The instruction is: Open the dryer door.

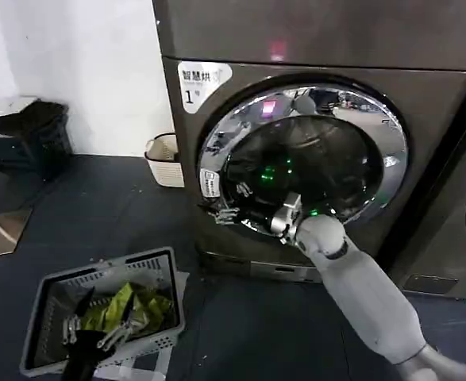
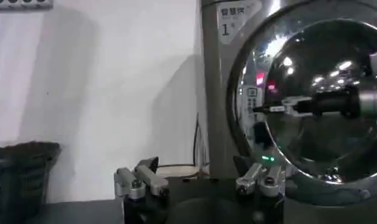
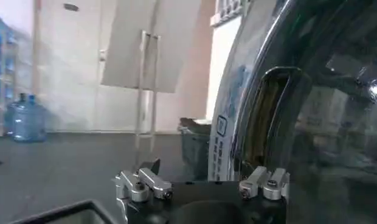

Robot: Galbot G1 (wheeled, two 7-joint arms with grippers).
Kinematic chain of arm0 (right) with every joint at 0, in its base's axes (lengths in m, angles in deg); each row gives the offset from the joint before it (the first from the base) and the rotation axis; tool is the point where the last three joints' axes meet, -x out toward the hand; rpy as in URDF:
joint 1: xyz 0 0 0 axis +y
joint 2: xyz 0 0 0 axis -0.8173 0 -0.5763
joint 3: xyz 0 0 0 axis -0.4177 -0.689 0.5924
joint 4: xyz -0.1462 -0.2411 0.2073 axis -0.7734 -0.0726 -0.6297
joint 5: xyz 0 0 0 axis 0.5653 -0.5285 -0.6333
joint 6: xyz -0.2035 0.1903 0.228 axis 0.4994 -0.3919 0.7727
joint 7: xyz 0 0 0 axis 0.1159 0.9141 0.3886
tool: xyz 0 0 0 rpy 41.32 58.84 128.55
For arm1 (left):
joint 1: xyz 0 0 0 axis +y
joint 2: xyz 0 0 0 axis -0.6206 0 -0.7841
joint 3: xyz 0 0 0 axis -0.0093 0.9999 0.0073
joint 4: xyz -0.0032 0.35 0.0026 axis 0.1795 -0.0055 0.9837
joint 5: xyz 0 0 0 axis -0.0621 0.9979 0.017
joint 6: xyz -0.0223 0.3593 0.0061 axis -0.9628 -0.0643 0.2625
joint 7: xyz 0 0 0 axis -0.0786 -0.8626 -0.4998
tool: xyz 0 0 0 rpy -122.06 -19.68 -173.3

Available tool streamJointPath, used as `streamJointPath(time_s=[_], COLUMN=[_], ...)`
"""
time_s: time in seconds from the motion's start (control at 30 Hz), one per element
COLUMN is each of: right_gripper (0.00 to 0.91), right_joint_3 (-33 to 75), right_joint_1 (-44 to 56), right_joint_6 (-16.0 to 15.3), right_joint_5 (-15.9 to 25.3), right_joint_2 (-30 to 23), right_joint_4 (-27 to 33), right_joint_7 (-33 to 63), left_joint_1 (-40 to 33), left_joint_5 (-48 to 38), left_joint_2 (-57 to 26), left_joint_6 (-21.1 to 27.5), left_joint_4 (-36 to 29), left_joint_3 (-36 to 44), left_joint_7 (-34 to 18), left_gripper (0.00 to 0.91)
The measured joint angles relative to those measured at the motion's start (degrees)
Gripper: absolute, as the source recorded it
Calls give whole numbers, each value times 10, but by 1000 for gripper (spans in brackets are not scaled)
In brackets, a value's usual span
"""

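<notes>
Right hand (image 1: pixel 226 212) reaching at left edge of large round chrome-ringed dark-glass dryer door (image 1: pixel 375 111), fingers spread apart beside handle recess (image 3: pixel 267 115). Door sitting shut in grey machine front. Approach step underway; next needing fingers hooking recess, then pulling outward. Left hand (image 1: pixel 98 337) waiting open, hanging low above grey plastic basket (image 1: pixel 46 282).

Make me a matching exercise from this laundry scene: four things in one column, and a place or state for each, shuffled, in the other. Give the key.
Things
1. round chrome-ringed dryer door with dark tinted glass
2. grey plastic laundry basket holding yellow-green cloth
3. small beige basket
4. right gripper

Places or states
A. on the floor against the white wall, beside the dryer's left side
B. at the left edge of the door's ring, near the handle recess
C. still shut against the dryer front
D. on the dark floor, low on the left in the head view

Pairs: 1-C, 2-D, 3-A, 4-B
</notes>
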State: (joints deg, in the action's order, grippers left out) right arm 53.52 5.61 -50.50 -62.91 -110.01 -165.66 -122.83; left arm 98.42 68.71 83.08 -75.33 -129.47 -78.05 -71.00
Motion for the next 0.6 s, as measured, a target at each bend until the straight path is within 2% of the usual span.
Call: streamJointPath(time_s=[0.2,0.37,0.6], right_gripper=[907,907,907], right_joint_3=[16,45,110], right_joint_1=[39,79,150], right_joint_6=[-1,-1,2], right_joint_5=[5,-25,-45], right_joint_2=[38,67,109], right_joint_4=[-48,-80,-126], right_joint_7=[-95,-149,-214], left_joint_1=[-45,-84,-151], left_joint_5=[-58,-95,-161], left_joint_2=[-46,-97,-172], left_joint_6=[-9,-34,-27], left_joint_4=[31,65,125], left_joint_3=[-3,5,32], left_joint_7=[-14,-28,-77], left_gripper=[907,907,907])
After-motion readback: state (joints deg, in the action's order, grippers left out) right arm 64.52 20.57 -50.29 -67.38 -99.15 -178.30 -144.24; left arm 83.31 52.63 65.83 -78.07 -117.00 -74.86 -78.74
